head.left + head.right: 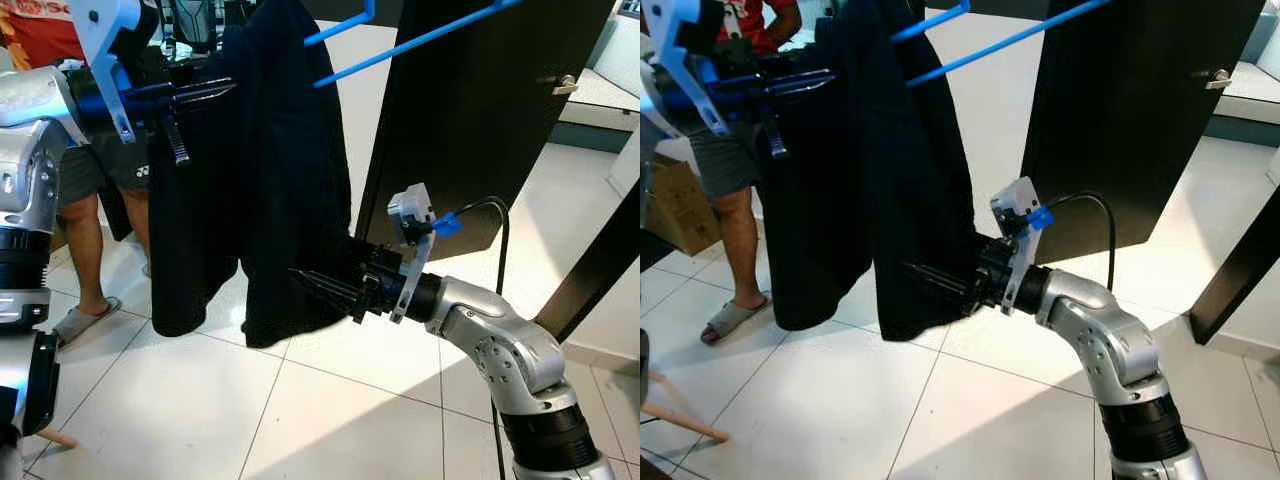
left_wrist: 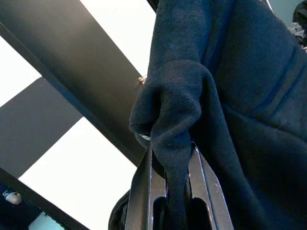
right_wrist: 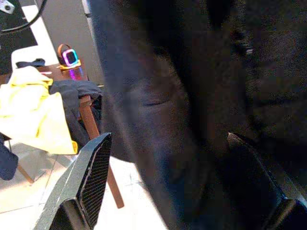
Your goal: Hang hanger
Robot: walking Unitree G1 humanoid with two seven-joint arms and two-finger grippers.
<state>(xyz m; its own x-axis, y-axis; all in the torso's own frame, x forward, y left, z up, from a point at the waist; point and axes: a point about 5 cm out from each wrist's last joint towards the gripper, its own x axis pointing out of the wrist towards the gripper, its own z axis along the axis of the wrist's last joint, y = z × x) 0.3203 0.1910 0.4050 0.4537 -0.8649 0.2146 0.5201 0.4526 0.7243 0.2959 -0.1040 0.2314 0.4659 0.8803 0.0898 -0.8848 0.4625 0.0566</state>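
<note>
White floor tiles below; left jaws pinch dark garment.

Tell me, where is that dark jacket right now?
The dark jacket hangs in front of the black door, held up high by the left claw, with the open right claw at its hem.

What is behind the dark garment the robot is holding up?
Behind the dark garment a person's legs show at its left edge, and a dark door at its right. The left claw pinches the fabric. The cloth covers the rest, including the hanger.
</note>
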